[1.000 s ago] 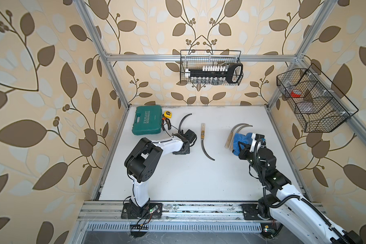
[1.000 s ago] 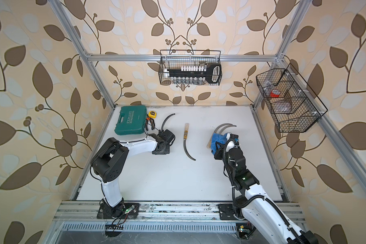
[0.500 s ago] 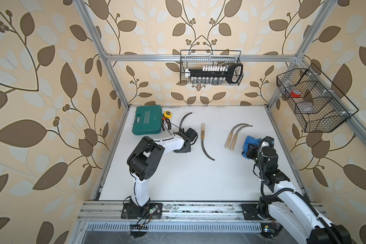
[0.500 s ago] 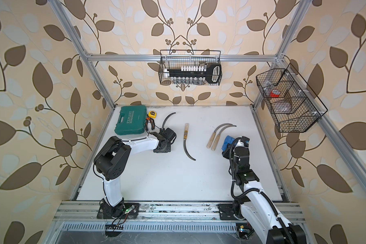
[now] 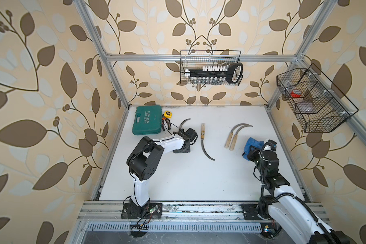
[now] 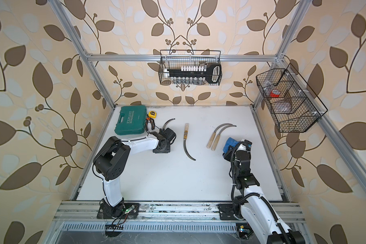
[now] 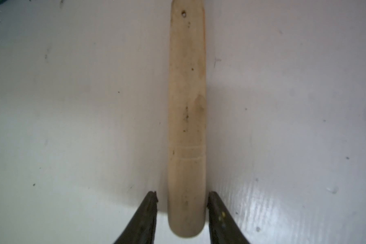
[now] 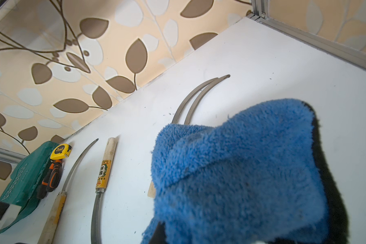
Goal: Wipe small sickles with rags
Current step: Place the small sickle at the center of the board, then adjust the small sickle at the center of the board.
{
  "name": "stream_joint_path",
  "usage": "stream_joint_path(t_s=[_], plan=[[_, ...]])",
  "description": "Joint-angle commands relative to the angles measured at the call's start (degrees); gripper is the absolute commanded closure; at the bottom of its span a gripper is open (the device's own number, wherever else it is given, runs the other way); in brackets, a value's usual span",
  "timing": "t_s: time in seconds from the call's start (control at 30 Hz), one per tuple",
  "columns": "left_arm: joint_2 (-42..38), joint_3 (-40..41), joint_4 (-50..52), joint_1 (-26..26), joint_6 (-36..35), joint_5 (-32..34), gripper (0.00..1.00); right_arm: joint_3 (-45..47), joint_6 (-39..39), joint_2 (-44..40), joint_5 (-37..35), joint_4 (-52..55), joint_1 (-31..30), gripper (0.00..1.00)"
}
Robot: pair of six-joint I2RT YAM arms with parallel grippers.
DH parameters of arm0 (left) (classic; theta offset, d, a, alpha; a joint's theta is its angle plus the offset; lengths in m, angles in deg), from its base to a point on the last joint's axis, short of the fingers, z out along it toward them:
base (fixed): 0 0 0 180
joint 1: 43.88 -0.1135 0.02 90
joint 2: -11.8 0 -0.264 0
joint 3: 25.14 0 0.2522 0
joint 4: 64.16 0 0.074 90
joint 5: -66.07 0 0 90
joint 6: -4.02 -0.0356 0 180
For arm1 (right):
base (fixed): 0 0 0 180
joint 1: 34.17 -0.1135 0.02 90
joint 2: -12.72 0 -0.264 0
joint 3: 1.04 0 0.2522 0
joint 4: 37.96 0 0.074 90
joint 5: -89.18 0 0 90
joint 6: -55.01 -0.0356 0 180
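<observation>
**Anna:** White tabletop (image 5: 199, 183) is filling both top views, leaf-patterned wallpaper is wrapping round it, and two arms are reaching in from six o'clock.

**Ben:** And the left gripper (image 7: 182, 196) is sitting low, at about ten o'clock from the table's middle. Its fingers (image 7: 150, 211) are standing apart on either side of a pale wooden handle, with a sliver of gap on each side. That claw is released.

**Anna:** That handle is lying flat on the white. It's the left sickle (image 7: 186, 105), and in both top views its dark blade is curving away toward one o'clock.

**Ben:** The middle sickle (image 5: 203, 137) is lying alone near twelve o'clock, handle pointing at the far wall, blade tip hooking toward five o'clock.

**Anna:** At one o'clock the pair of sickles (image 5: 228, 141) is resting side by side, handles slightly apart, blades arcing toward three o'clock.

**Ben:** Over to the right gripper (image 5: 249, 151), at three o'clock, near those two handles. It's clenched on the blue rag (image 8: 241, 169), which is draping over it and filling most of the right wrist view.

**Anna:** Out at ten o'clock the green tool case (image 5: 147, 123) is sitting in the far corner, with the yellow tape measure (image 5: 167, 114) and orange-handled pliers (image 5: 166, 124) lying just beside it.

**Ben:** And two wire baskets (image 5: 209, 67) are hanging on the walls, at twelve and two o'clock.
</observation>
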Motion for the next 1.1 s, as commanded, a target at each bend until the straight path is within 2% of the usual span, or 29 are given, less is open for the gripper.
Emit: stream_joint_path(t_s=[0.0,0.17,0.3,0.43,0.53,0.6,0.8,0.97,1.07], plan=[[-8.55,-1.17,2.76,-0.47,-1.75,0.08,0.52,-0.33,-0.17,0.94,0.3,-1.6,0.24,1.0],[-14.84,-0.7,-0.53,-0.48,-3.31,-4.34,0.39,-0.2,-0.09,1.03,0.65,-1.94,0.24,1.0],[-12.55,-4.78,-3.92,-0.35,-5.64,-10.35,0.35,-0.03,0.09,1.04,1.27,-2.42,0.21,1.0],[-3.45,-13.83,-3.04,-0.41,-9.91,-15.1,0.35,0.15,0.27,1.01,1.78,-2.81,0.2,1.0],[4.35,-22.24,-1.25,-0.18,-12.22,-21.02,0.44,-0.01,0.36,1.54,2.24,-3.08,0.25,1.0],[9.28,-27.21,-0.87,0.72,-14.42,-24.33,0.46,0.06,0.44,1.65,2.24,-3.44,0.21,1.0],[20.37,-41.5,-1.18,1.57,-19.98,-29.52,0.47,-0.02,0.71,2.17,3.31,-4.01,0.18,1.0],[31.94,-57.72,3.93,1.43,-22.77,-29.11,0.47,0.15,0.88,2.17,3.71,-4.52,0.23,1.0],[36.79,-63.46,5.45,1.39,-23.6,-28.1,0.46,0.15,0.97,2.44,4.16,-4.79,0.23,1.0]])
